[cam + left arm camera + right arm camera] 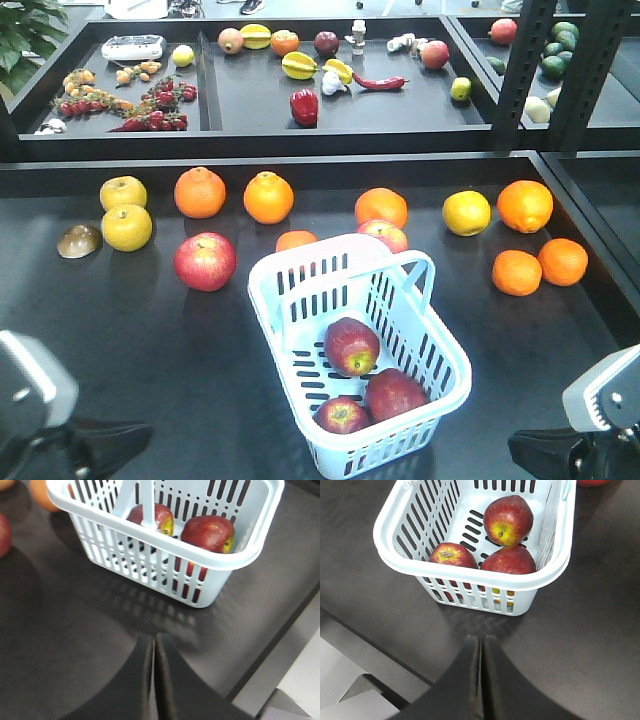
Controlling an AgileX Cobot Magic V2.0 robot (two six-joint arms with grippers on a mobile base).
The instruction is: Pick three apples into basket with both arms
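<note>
Both wrist views are showing the left gripper [154, 645] and the right gripper [481, 647] with fingers pressed together on nothing, hanging over bare tabletop just short of the basket [440, 385]. Three dark red apples [508, 520] are sitting inside it, two touching at the near end. Were one to be lifted again, I am judging it firm, smooth-skinned and fairly weighty, so gripping across its widest middle is looking safest, clear of the stem.
</note>
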